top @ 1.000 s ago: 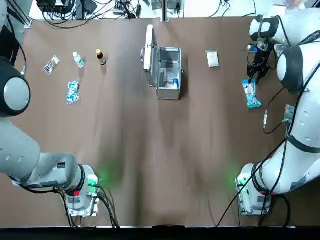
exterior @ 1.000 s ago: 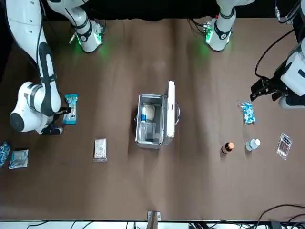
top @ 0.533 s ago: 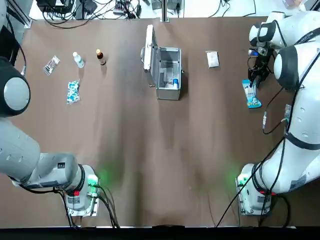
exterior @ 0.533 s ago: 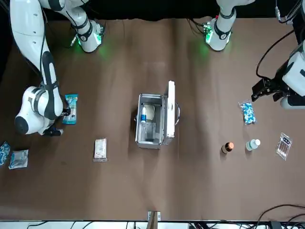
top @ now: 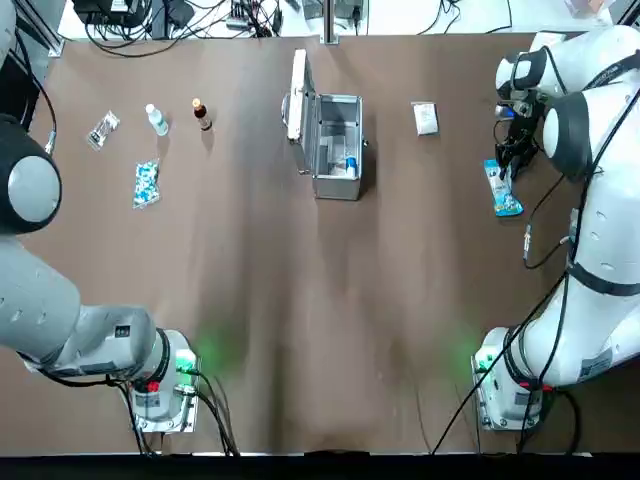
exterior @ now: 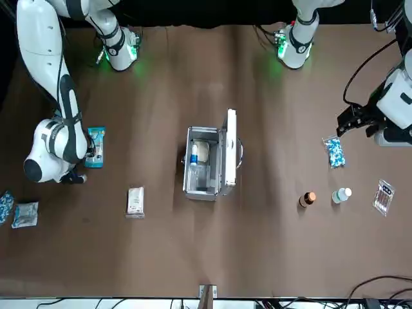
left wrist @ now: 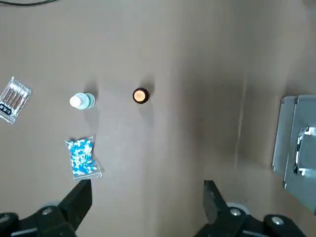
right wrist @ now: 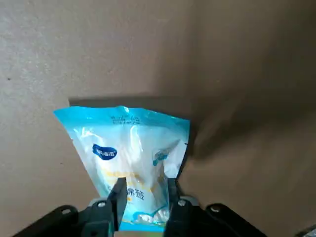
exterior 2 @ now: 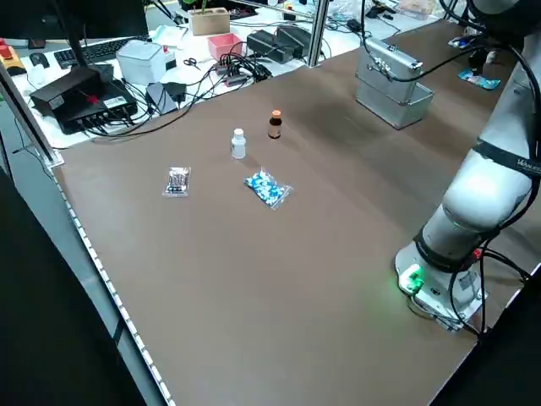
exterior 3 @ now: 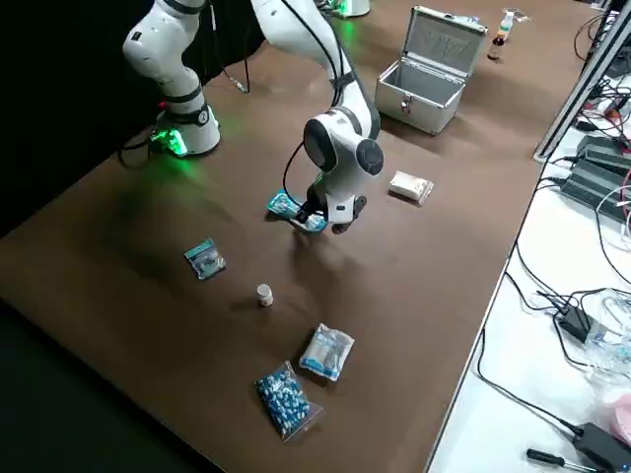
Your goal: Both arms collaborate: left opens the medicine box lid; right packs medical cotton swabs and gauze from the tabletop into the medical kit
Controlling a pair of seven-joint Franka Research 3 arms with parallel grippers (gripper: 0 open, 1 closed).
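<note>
Narrowly parted and holding nothing, the right gripper (right wrist: 146, 190) hangs above the swabs (right wrist: 133, 168), at the table's right; closing off-centre could pinch slack film and drop them short of the open kit (top: 337, 185). The left gripper (left wrist: 148, 192), spread and empty, idles at far left.

A robotics lab, shown by two jointed robot arms (top: 600, 210) at a table (top: 300, 330) beside tangled cables (exterior 2: 228, 72) and monitors (exterior 2: 93, 21)

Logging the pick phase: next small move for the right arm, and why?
Probably lower the right end effector slightly, then close: its open fingers hang over the light-blue and white plastic swab packet, and the silver-white metal case is open.
</note>
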